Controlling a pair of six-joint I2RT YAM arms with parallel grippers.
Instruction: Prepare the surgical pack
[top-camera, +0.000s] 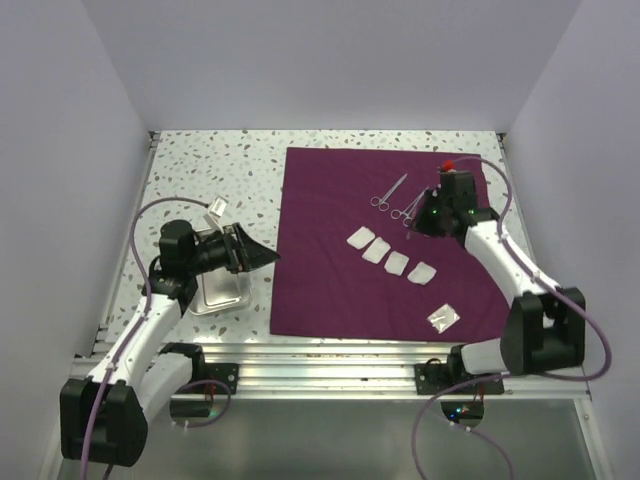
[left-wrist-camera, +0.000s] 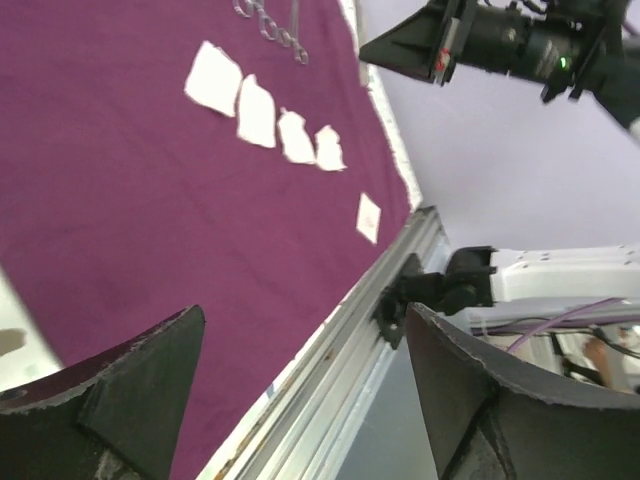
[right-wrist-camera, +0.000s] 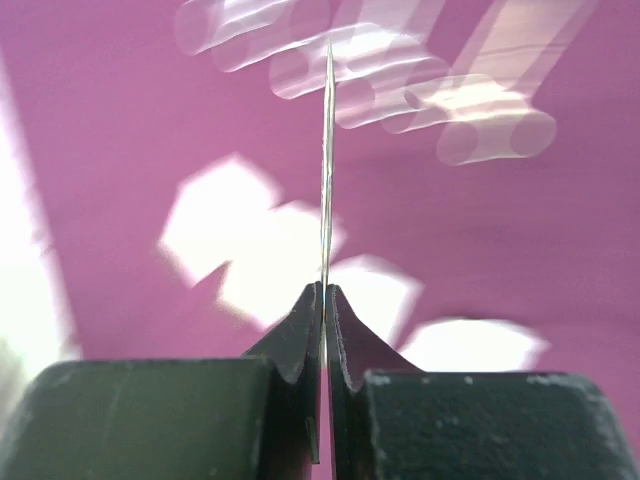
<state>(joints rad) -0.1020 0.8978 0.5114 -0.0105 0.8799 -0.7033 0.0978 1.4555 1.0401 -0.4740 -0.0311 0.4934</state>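
Observation:
The dark purple cloth (top-camera: 330, 290) lies spread flat on the table. On it are two silver scissor-like instruments (top-camera: 389, 190), a diagonal row of white gauze squares (top-camera: 397, 263) and a small clear packet (top-camera: 443, 318). My right gripper (top-camera: 417, 220) is over the cloth, shut on a third silver instrument (right-wrist-camera: 327, 170), seen edge-on as a thin steel strip between the pads; gauze (right-wrist-camera: 240, 230) is blurred below it. My left gripper (top-camera: 256, 258) is wide open and empty at the cloth's left edge; its view shows the cloth (left-wrist-camera: 120, 200) and gauze (left-wrist-camera: 265, 110). The small steel tray (top-camera: 222, 293) sits under the left arm.
A small white item (top-camera: 217, 208) is part of the left arm. An aluminium rail (top-camera: 330, 352) runs along the near edge, also in the left wrist view (left-wrist-camera: 340, 360). White walls close in the back and sides.

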